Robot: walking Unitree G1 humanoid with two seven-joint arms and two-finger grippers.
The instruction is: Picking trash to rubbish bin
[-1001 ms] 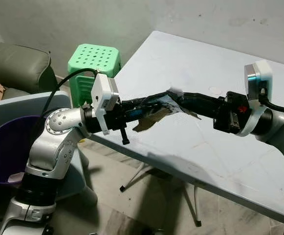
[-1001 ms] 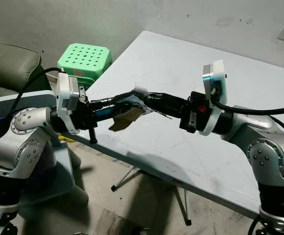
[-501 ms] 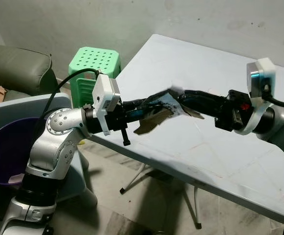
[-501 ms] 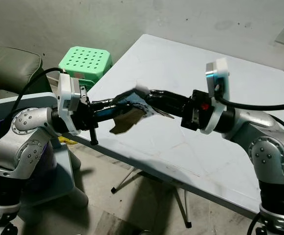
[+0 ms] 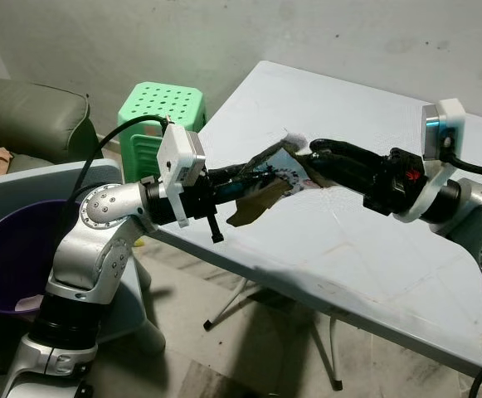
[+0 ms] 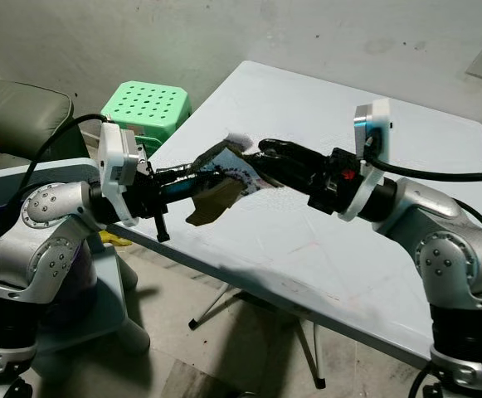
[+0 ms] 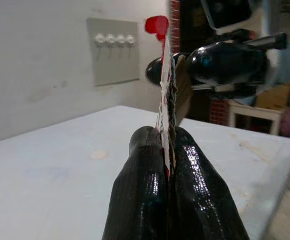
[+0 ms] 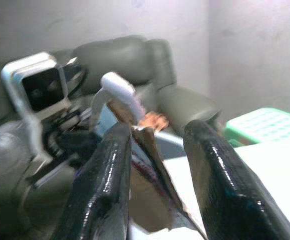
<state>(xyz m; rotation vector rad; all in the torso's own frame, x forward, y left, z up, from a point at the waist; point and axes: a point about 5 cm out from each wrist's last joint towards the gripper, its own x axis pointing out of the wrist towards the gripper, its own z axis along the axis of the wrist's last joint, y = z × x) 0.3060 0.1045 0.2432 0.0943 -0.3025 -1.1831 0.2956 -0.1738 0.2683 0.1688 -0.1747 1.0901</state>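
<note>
A torn, flat piece of trash (image 5: 260,189), brown card with a blue and white printed face, hangs over the white table's (image 5: 365,249) near-left edge. My left gripper (image 5: 253,176) is shut on its lower end; in the left wrist view the thin sheet (image 7: 166,75) stands edge-on between the closed fingers (image 7: 145,170). My right gripper (image 5: 311,152) is open around the sheet's upper end. In the right wrist view the trash (image 8: 145,165) lies between the spread fingers (image 8: 110,170), close to one of them.
A purple bin (image 5: 8,257) sits inside a grey-blue holder at my left, below the left arm. A green plastic stool (image 5: 159,104) stands by the table's corner, with a grey sofa (image 5: 25,116) to its left. The table's legs (image 5: 241,298) cross underneath.
My right gripper has opened and let go of the trash's upper end, drawing back a little. The left gripper keeps its hold, and the sheet's free end has tipped upward.
</note>
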